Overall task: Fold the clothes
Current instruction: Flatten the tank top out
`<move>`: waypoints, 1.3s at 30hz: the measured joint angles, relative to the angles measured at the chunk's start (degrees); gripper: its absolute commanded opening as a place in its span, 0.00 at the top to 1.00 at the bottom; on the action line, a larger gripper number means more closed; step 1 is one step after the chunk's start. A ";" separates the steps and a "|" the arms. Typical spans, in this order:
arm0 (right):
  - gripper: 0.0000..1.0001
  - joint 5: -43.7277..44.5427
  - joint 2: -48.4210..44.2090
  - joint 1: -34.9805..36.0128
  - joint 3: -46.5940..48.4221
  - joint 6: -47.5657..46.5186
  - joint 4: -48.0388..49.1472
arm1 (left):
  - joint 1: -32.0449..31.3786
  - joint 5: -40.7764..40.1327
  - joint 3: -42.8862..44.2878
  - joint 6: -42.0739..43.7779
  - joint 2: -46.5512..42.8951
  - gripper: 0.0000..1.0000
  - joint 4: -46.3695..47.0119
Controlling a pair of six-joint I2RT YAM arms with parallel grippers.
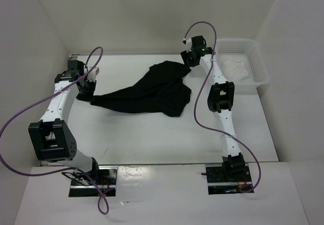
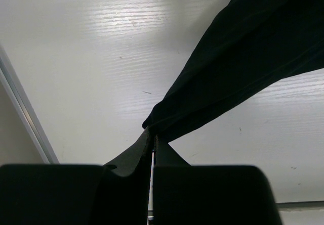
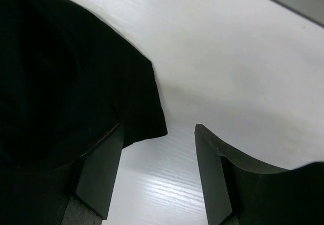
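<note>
1. white tabletop [image 1: 152, 139] with pale walls on three sides; both arms reach from the near edge toward the far half.
2. black t-shirt [image 1: 147, 91] lies crumpled across the middle of the far half, strung between the two arms, its widest bunch toward the right.
3. left claw [image 1: 87, 89] is pressed together on the shirt's left end; the wrist view shows the claw [image 2: 153, 140] pinching a narrow bunch of the cloth [image 2: 243, 58], which stretches away above the surface.
4. right claw [image 1: 188, 62] sits at the shirt's far right end with its jaws apart [image 3: 158, 130]; the cloth's edge [image 3: 76, 83] reaches just into the gap beside one finger.
5. white mesh basket [image 1: 260, 68] stands at the far right corner, with white fabric [image 1: 237, 69] inside.
</note>
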 measured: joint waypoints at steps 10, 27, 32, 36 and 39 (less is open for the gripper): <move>0.34 0.00 2.91 0.15 0.90 -0.04 -1.27 | 0.31 0.00 -0.31 0.00 -0.57 1.00 0.11; 0.50 -0.83 3.96 1.62 1.99 -0.59 -2.21 | 0.83 -0.24 -0.96 0.07 -0.57 1.00 0.13; 0.76 -1.36 4.50 2.69 2.95 -0.98 -2.89 | 0.83 -0.26 -1.18 0.09 -0.57 1.00 0.11; 1.00 -1.40 5.05 3.32 4.24 -1.46 -3.78 | 0.83 -0.28 -1.18 0.09 -0.57 1.00 0.11; 1.00 -1.22 5.16 3.80 4.70 -1.60 -4.52 | 0.83 -0.37 -1.18 0.11 -0.57 1.00 0.11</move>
